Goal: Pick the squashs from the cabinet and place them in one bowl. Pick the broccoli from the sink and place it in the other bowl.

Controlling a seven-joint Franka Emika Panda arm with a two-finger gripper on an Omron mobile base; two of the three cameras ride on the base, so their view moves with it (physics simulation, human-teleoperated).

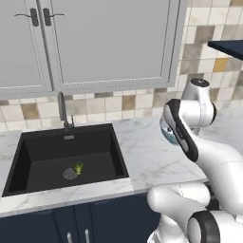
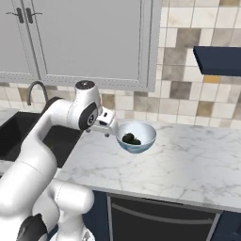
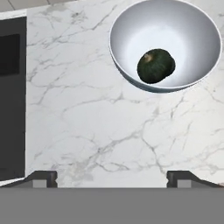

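Over the white marbled stone counter [image 3: 87, 122] we go, and the two-finger gripper [image 3: 112, 177] hangs with its dark tips spread wide, nothing between them. Just ahead of it sits a pale blue-grey round bowl [image 3: 127, 39], and inside lie two small dark green, almost black round squashes [image 3: 155, 65], resting on the bowl's floor. From the right base camera the same bowl [image 2: 147, 139] sits beside the white arm's hand. Over in the black rectangular recessed sink [image 1: 42, 152], the bright green bushy broccoli floret [image 1: 78, 167] lies right next to the round drain [image 1: 70, 174]. The flat dark navy shelf board [image 2: 220, 60] juts from the tiled wall, up right.
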